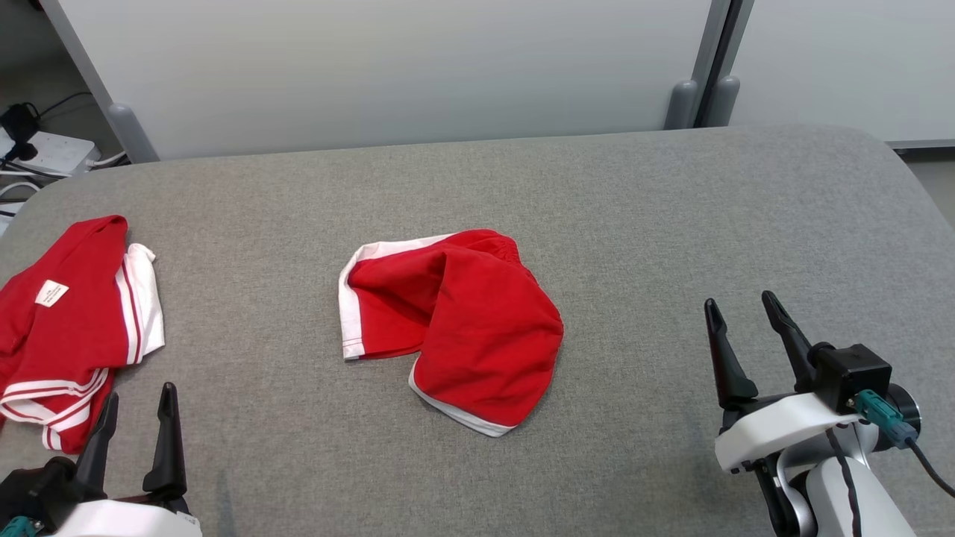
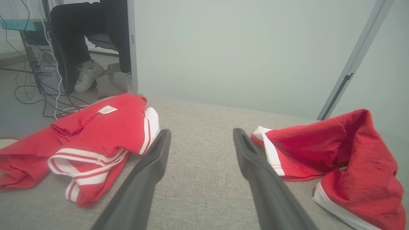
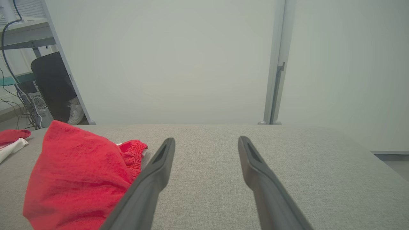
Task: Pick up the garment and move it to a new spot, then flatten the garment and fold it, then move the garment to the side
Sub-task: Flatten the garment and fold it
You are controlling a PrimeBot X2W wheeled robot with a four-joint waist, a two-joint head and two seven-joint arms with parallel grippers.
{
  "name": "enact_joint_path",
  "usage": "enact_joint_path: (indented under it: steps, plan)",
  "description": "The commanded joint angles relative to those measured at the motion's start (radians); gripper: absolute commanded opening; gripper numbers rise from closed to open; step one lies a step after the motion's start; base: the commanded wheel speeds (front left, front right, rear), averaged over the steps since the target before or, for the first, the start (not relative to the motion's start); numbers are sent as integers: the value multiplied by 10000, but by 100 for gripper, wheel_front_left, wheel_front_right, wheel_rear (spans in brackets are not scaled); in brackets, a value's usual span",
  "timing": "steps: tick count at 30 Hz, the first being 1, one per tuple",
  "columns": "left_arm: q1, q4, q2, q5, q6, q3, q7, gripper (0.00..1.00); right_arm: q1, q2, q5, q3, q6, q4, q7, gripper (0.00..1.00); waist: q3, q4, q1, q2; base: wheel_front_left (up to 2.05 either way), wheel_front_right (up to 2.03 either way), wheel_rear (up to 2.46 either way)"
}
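— Where is the garment (image 1: 455,321) seen?

— It is seen lying crumpled near the middle of the grey worktop (image 1: 671,209). It is doubled over on itself, and white trim is shown along its left edge and its near hem. A gathered elastic waistband can be made out at its far side.

— Is it held by either hand?

— It is left untouched. The left hand (image 1: 140,394) is held at the near left corner, released, with its two dark fingers (image 1: 166,440) spread apart over bare cloth. The right hand (image 1: 739,300) is held at the near right, likewise released, and grey cloth is seen between its prongs in the right wrist view. Both are kept well apart from the garment, which is placed between them.

— What else is laid on the worktop?

— A second red piece (image 1: 67,321), marked with white stripes and a small white label, is spread in a heap at the left edge, just beside the left hand's fingertips. It is separated from the garment by a stretch of bare cloth.

— And what is seen beyond the worktop?

— A pale partition panel (image 1: 410,67) is set along the far edge. A white power strip (image 1: 52,153) with cables is seen on the floor at the far left. In the left wrist view a person's dark trouser leg and white shoe (image 2: 86,75) are seen beside a chair.
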Motion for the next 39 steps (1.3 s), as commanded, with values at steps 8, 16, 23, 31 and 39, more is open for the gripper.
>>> enact_joint_path:
  steps: [8, 16, 23, 31, 39]
  plan:
    - [-329, -255, 334, -60, -40, 158, -59, 100, -144, 13, 92, 175, 12, -336, -118, 100, 167, -8, 1, 0, 0, 0, 0]
    - [-365, -491, 482, -242, -40, -382, -59, 100, -321, 13, 344, 991, 12, 147, -118, 100, 534, 244, 1, 0, 0, 0, 0]
    - [-445, -797, 796, -588, -40, -1128, -59, 100, -857, 13, 639, 1898, 12, 960, -118, 100, 1043, 703, 1, 0, 0, 0, 0]
    - [-639, -1230, 1249, -1036, -40, -2218, -59, 100, -1566, 13, 1022, 2846, 12, 2195, -118, 100, 1462, 1297, 1, 0, 0, 0, 0]
    - [-858, -1566, 1606, -1249, -40, -4106, -59, 100, -1785, 13, 948, 2796, 12, 2151, -118, 100, 1687, 1222, 1, 0, 0, 0, 0]
